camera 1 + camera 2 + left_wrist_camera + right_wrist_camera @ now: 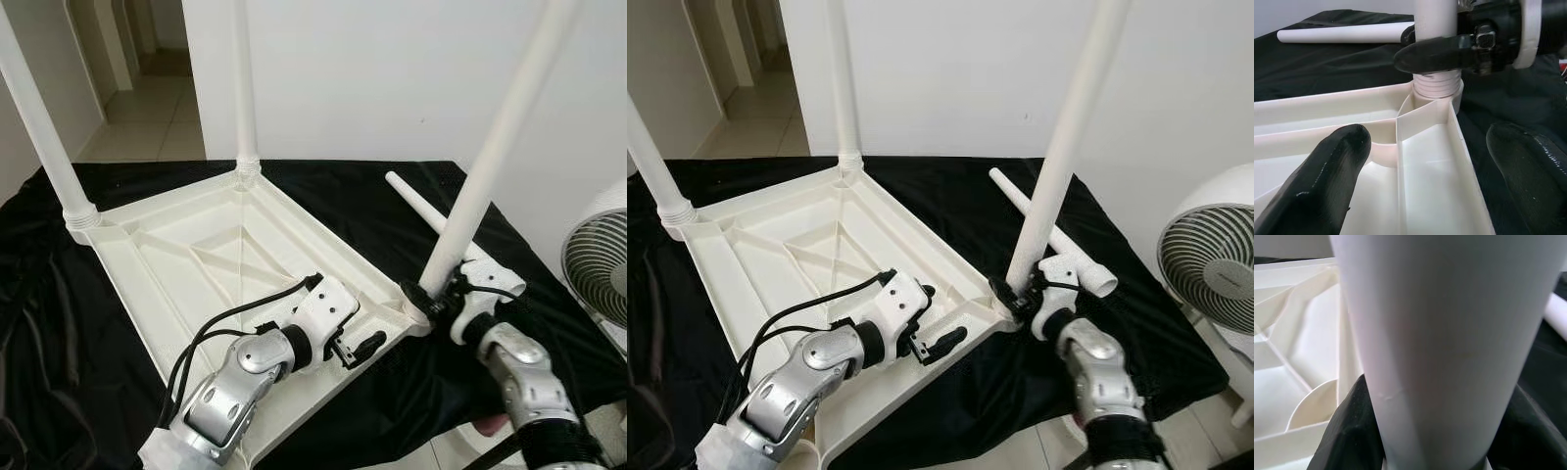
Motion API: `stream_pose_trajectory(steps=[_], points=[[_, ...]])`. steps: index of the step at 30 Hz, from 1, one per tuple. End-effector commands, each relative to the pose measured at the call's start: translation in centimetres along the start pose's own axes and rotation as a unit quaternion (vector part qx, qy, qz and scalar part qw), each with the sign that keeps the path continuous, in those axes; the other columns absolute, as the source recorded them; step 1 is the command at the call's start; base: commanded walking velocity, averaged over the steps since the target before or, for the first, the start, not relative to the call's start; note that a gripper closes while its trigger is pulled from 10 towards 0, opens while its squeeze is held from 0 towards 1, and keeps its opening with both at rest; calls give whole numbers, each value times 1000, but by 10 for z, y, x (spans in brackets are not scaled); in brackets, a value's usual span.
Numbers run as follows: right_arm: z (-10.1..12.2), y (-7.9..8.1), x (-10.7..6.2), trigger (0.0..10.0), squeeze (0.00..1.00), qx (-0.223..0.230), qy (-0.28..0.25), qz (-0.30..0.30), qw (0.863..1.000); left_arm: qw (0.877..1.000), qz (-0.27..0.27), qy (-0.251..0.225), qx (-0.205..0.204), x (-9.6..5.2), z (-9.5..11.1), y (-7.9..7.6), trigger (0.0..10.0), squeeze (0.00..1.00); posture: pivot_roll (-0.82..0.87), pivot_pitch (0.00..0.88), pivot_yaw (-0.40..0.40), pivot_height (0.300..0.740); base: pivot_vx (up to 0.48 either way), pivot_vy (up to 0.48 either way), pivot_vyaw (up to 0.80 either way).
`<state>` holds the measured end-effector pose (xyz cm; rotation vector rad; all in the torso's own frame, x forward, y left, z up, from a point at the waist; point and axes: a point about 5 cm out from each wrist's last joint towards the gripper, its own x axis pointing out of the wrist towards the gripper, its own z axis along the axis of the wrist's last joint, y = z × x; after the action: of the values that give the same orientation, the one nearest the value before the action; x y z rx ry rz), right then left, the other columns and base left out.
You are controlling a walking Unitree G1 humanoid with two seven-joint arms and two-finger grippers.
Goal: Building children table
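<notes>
A white plastic table top (pixel 196 255) lies upside down on a black cloth. Two white legs (pixel 39 127) (pixel 243 88) stand in its far corners. A third leg (pixel 480 186) stands tilted in the near right corner socket, its threaded base (pixel 1437 85) seated there. My right gripper (pixel 436 299) is shut on that leg just above the socket, and the leg (pixel 1449 342) sits between its fingers (pixel 1352 431). My left gripper (pixel 355 340) is open over the table's near right rim beside that corner, its fingers (pixel 1327 181) straddling a rib. A fourth leg (pixel 421 201) lies loose on the cloth.
The black cloth (pixel 333 196) covers a work table under the table top. A white fan (pixel 598 264) stands at the right edge, close to my right arm. A white wall (pixel 392 69) rises behind, with a tiled hallway (pixel 147 108) at the far left.
</notes>
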<state>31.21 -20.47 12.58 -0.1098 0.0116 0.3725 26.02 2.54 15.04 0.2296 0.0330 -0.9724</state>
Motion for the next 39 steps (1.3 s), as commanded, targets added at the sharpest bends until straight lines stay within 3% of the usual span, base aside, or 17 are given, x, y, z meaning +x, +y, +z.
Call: stream_pose_trajectory(steps=[1, 3, 6, 8, 11, 12, 14, 15, 21, 22, 27, 28, 33, 39], points=[[-16, 3, -3, 10000, 0, 2, 44, -34, 998, 1000, -23, 6, 2, 1, -1, -4, 10000, 0, 8, 4, -15, 740, 0, 0, 0], [-16, 3, -3, 10000, 0, 2, 44, -34, 998, 1000, -23, 6, 2, 1, -1, -4, 10000, 0, 8, 4, -15, 740, 0, 0, 0], [-19, 10, -2, 10000, 0, 26, 45, -83, 995, 1000, -26, 6, 5, 2, 0, -3, 10000, 0, 5, 6, -14, 740, 0, 0, 0], [-22, 15, -3, 10000, 0, 49, 50, -149, 986, 1000, -30, 8, 5, 1, -1, -4, 10000, 0, 5, 6, -14, 740, 0, 0, 0], [-23, 16, -4, 10000, 0, 54, 53, -172, 982, 999, -31, 8, 6, 1, -1, -5, 10000, 0, 5, 6, -14, 740, 0, 0, 0], [-25, 24, -5, 10000, 0, 68, 59, -235, 968, 999, -33, 9, 6, 1, -1, -5, 10000, 0, 2, 7, -11, 740, 0, 0, 0], [-25, 24, -5, 10000, 0, 68, 59, -235, 968, 999, -33, 9, 6, 1, -1, -5, 10000, 0, 2, 7, -11, 740, 0, 0, 0], [-29, 37, -6, 10000, 0, 87, 78, -284, 952, 999, -34, 8, 6, 2, -1, -5, 10000, 0, 5, 5, -16, 740, 0, 0, 0], [-30, 49, -4, 10000, 0, 98, 82, -293, 948, 999, -33, 8, 6, 2, -1, -5, 10000, 0, 6, 6, -18, 740, 0, 0, 0], [-29, 57, -2, 10000, 0, 104, 81, -276, 952, 999, -32, 7, 6, 2, 0, -5, 10000, 0, 5, 6, -18, 740, 0, 0, 0], [-24, 59, -1, 10000, 0, 102, 71, -265, 956, 999, -31, 7, 5, 2, -1, -6, 10000, 0, 4, 5, -28, 740, 0, 0, 0], [-21, 60, -1, 10000, 1000, 108, 63, -260, 957, 999, -31, 7, 6, 2, -1, -5, 10000, 0, 6, 5, -30, 740, 0, 0, 0], [-17, 62, -1, 10000, 1000, 112, 53, -256, 959, 1000, -29, 7, 6, 2, -1, -4, 10000, 0, 6, 3, -32, 740, 0, 0, 0], [-12, 59, 2, 10000, 1000, 75, 36, -207, 975, 1000, -27, 7, 6, 1, -1, -4, 10000, 0, 7, 0, -40, 740, 0, 0, 0]])
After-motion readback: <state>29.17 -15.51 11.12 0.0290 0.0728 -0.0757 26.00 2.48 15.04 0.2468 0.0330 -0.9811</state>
